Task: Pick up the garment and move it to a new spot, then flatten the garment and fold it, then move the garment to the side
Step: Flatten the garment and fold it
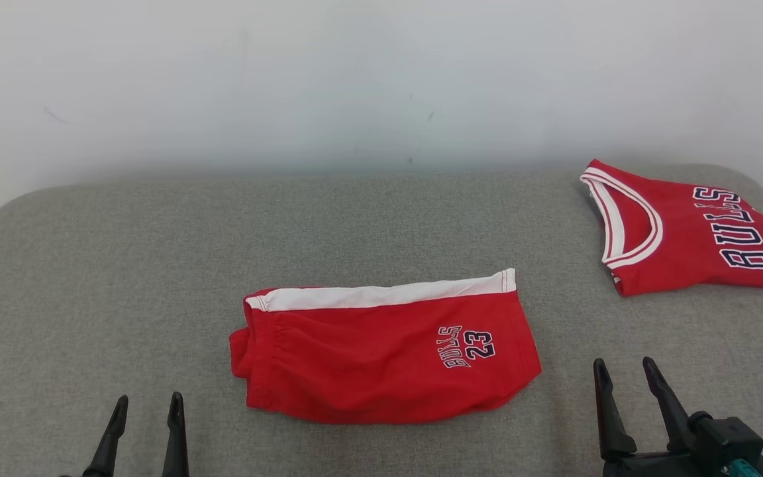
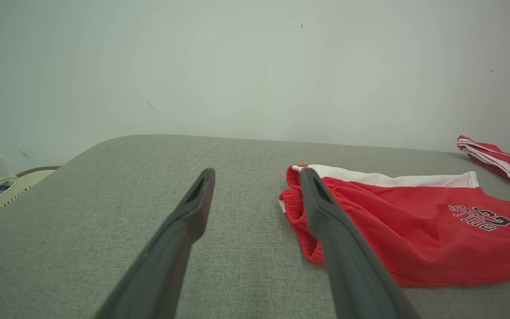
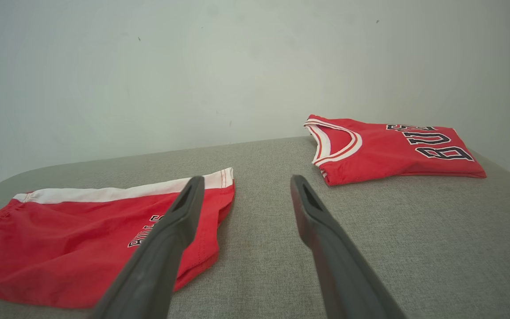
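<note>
A pair of red shorts (image 1: 381, 351) with a white side stripe and a "Bulls 23" print, the garment, lies folded in half in the middle of the grey padded table (image 1: 123, 265). The same shorts (image 2: 414, 221) appear right of my left fingers, and as shorts (image 3: 82, 235) left of my right fingers. My left gripper (image 1: 147, 401) stands open at the lower left, apart from the cloth. At the lower right my right gripper (image 1: 624, 364) is open too, just beyond the shorts' hem. Nothing sits between either pair of fingers.
A folded red Bulls jersey (image 1: 683, 228) rests at the table's far right corner, also seen as the jersey (image 3: 392, 148) ahead of my right gripper. A pale wall (image 1: 355, 79) runs behind the table. A cream basket (image 2: 7, 190) sits beyond the table's left edge.
</note>
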Available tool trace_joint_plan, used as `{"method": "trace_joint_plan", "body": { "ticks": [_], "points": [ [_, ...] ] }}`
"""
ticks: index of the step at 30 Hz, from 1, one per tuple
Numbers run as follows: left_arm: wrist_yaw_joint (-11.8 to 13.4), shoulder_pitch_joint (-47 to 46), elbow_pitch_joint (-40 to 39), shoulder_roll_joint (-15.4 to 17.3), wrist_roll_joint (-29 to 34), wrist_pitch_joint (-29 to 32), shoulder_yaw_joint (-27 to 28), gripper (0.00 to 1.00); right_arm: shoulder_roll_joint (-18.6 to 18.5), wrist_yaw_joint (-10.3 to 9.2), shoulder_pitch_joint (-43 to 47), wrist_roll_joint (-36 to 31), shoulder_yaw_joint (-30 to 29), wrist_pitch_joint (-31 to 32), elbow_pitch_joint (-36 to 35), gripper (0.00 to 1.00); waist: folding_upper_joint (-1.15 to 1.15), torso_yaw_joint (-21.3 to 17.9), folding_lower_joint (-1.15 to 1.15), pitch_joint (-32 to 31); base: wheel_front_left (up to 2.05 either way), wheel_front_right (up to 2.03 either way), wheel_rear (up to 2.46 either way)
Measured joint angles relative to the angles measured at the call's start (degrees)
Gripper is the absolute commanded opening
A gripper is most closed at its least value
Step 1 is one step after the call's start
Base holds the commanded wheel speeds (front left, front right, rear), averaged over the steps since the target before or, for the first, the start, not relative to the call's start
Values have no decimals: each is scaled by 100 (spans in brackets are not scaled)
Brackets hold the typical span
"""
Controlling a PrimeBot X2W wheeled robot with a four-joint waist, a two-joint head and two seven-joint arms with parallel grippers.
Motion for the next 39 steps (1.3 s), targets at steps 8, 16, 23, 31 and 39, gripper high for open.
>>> {"method": "trace_joint_plan", "body": {
  "ticks": [8, 16, 23, 31, 39],
  "points": [
    [24, 8, 32, 8, 51, 0, -18, 100, 2, 0, -5, -38, 75, 1, -2, 100, 0, -8, 0, 1, 0, 0, 0],
    [15, 5, 67, 8, 52, 0, 11, 100, 15, 0, -5, -87, 35, 11, 0, 100, 0, -12, 0, -12, 0, 0, 0],
    [13, 4, 55, 8, 59, 0, 27, 100, 25, 0, -4, -88, 18, 18, 1, 100, 0, -22, 0, -29, 0, 0, 0],
    [5, 7, 33, 5, 59, 0, 29, 100, 25, 0, 1, -89, 13, 25, 2, 100, 0, -30, 0, -42, 0, 0, 0],
    [-11, 8, 32, 4, 59, 0, 31, 100, 24, 0, 3, -90, 8, 53, -4, 100, 0, -28, 0, -14, 0, 0, 0]
  ]
}}
